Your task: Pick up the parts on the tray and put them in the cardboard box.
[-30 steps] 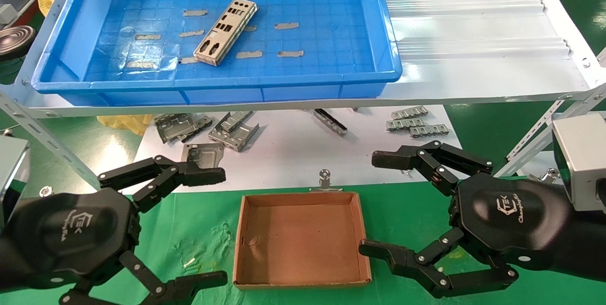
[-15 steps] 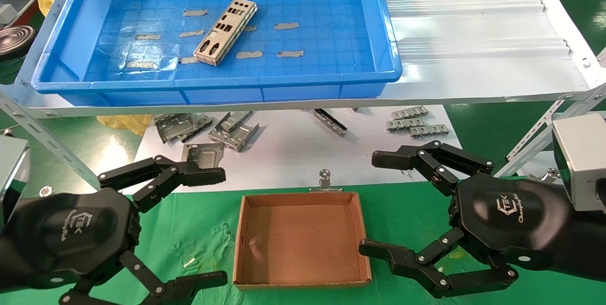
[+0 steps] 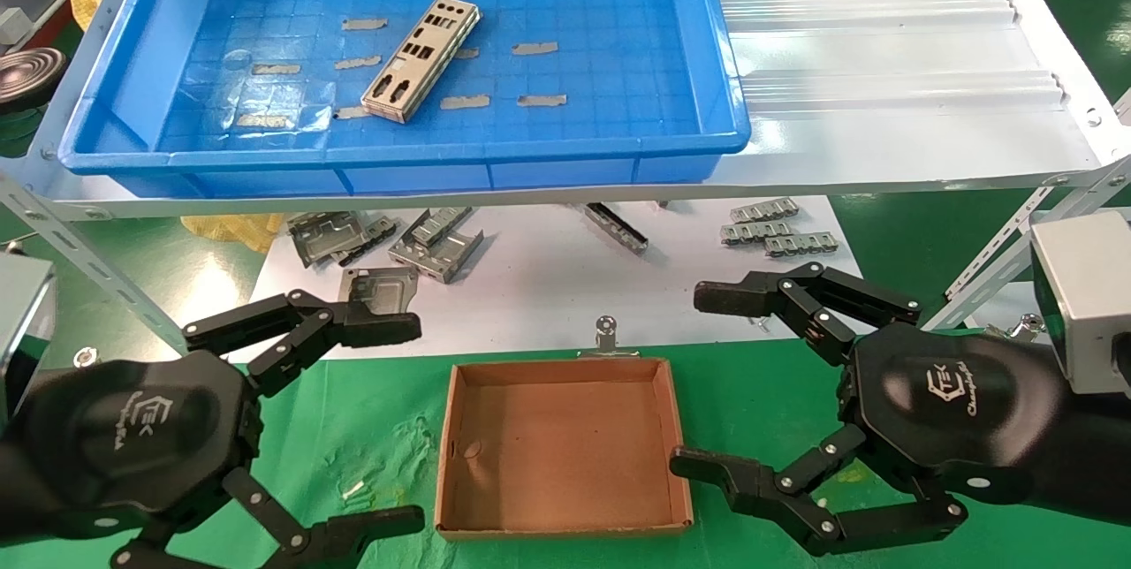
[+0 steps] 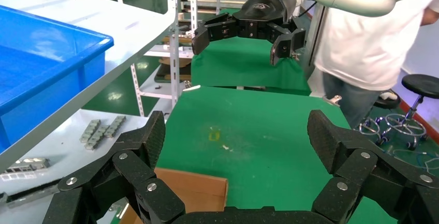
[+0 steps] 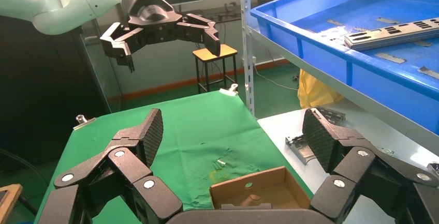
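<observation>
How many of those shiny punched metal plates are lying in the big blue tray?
1. The single silver plate lies diagonally on the blue tray floor, left of centre, among short grey tape strips. It might be a stack of several; the views cannot settle that.

A white metal shelf point(image 3: 884, 65) carries the blue tray point(image 3: 724, 101). Below it, the green bench point(image 3: 371, 428) carries the cardboard box point(image 3: 451, 445) and a white surface behind the bench carries grey brackets point(image 3: 433, 242).
</observation>
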Robot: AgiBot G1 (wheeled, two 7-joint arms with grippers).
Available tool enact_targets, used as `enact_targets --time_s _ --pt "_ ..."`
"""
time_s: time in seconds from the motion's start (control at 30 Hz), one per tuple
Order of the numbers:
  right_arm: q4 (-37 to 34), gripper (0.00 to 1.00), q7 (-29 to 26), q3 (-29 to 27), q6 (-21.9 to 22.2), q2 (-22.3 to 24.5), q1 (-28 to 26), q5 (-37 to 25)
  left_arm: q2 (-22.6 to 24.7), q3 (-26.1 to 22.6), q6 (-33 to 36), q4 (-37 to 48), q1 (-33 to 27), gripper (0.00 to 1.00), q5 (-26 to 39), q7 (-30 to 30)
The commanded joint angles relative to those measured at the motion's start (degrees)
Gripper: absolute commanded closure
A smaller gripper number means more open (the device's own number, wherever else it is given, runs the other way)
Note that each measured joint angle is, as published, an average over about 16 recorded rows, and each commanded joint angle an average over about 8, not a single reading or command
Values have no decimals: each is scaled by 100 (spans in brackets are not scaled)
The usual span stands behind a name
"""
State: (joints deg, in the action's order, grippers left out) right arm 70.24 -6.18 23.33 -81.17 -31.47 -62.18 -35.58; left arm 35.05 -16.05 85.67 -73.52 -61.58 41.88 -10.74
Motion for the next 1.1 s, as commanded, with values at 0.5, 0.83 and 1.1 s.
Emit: enact_targets --time_s 0.5,0.83,1.1 --pt "0 0 0 0 0 0 0 0 0 0 0 0 0 0 0 0" --pt "0 0 0 0 0 0 0 0 0 0 0 0 0 0 0 0" --pt "0 80 0 0 0 0 0 0 0 0 0 0 0 0 0 0"
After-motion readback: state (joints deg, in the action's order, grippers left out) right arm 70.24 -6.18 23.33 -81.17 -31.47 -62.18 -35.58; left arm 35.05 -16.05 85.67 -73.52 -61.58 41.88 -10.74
